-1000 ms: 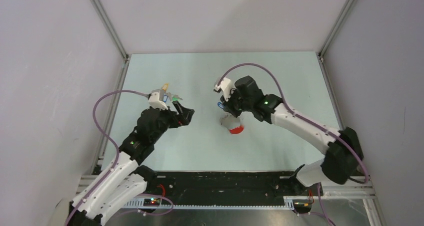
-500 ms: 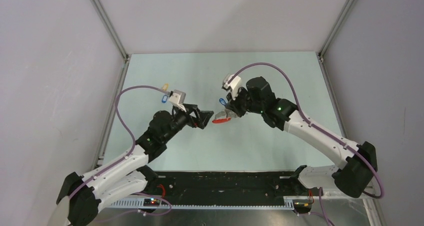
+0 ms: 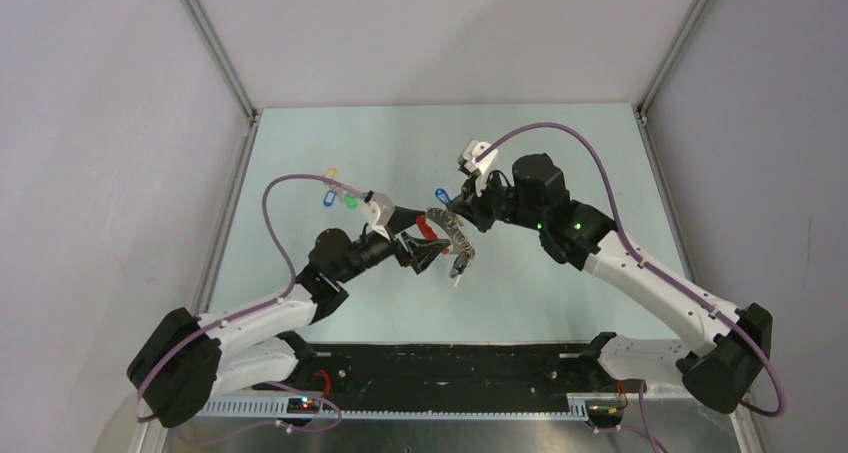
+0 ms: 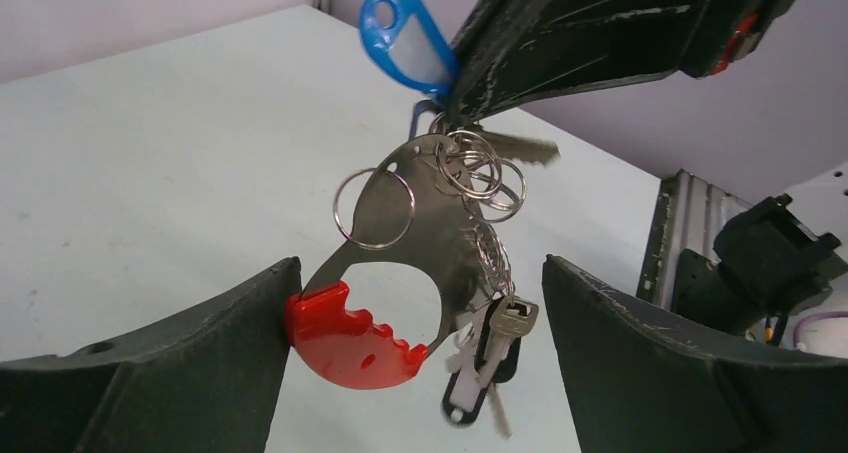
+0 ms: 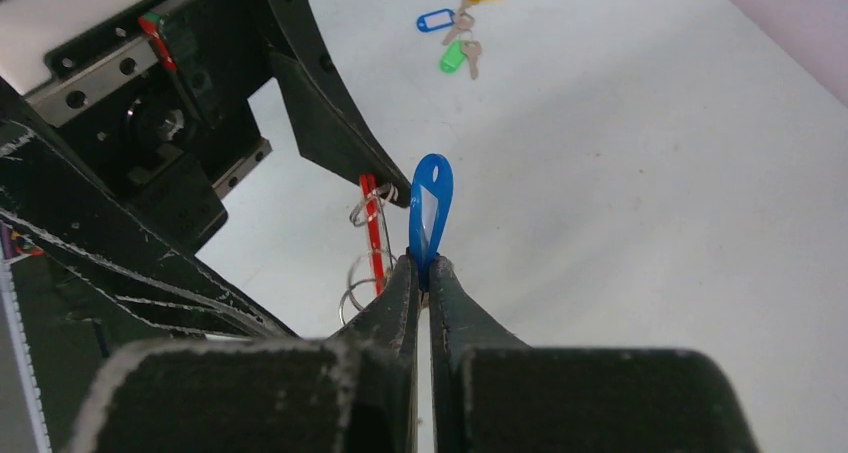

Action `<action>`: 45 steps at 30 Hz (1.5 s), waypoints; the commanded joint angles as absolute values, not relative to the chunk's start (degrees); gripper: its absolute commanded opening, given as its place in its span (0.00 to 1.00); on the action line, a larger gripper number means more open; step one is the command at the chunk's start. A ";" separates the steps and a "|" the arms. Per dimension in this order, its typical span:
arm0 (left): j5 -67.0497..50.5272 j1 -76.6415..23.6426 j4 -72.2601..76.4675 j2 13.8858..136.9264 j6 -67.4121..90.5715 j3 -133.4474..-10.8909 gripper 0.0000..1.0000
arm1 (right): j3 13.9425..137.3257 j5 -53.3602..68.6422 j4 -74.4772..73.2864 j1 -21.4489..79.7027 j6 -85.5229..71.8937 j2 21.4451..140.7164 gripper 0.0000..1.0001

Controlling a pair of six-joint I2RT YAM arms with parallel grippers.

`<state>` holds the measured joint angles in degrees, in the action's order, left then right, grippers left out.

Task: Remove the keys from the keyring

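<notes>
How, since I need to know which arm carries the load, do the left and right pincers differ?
The left pincer is open wide; the right pincer is shut. The right pincer pinches the blue tag, so the keys hang from it; the left pincer grips nothing, its fingers straddling the keyring at its red strap. Shared: both are black, two-fingered, and meet at the keyring.

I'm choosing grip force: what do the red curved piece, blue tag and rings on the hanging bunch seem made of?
Red curved piece: probably moulded plastic, satin, with notches along its edge. Blue tag: glossy plastic with a pale window. Rings: thin silvery wire, likely steel, catching bright glints.
</notes>
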<state>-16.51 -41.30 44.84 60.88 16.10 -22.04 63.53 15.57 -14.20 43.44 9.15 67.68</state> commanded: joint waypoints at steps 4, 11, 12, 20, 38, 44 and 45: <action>-21.63 -42.06 52.21 62.76 13.68 -22.61 0.89 | 63.73 21.42 -7.25 43.58 6.52 66.04 0.00; -20.63 -42.01 51.70 63.52 13.53 -22.92 0.82 | 63.37 23.81 -7.29 43.55 5.53 64.06 0.00; -20.77 -42.01 51.60 63.58 13.53 -23.11 0.77 | 63.15 23.93 -6.88 43.56 5.53 63.39 0.00; -23.95 -42.01 49.29 64.70 12.87 -24.88 0.19 | 60.98 24.04 -5.66 43.46 4.78 59.34 0.00; -19.29 -43.13 45.34 62.85 3.95 -24.35 0.00 | 53.18 26.23 -5.75 39.29 10.64 52.13 0.74; -10.90 -48.60 38.28 61.19 -7.04 -25.71 0.00 | 49.68 25.80 -0.84 37.80 11.95 52.01 0.64; -7.78 -49.35 35.85 60.93 -8.09 -26.08 0.00 | 48.94 26.29 -0.68 37.75 12.92 51.93 0.63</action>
<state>-16.56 -45.95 40.14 63.46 1.87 -23.64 50.68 25.32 -5.93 38.33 10.04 52.75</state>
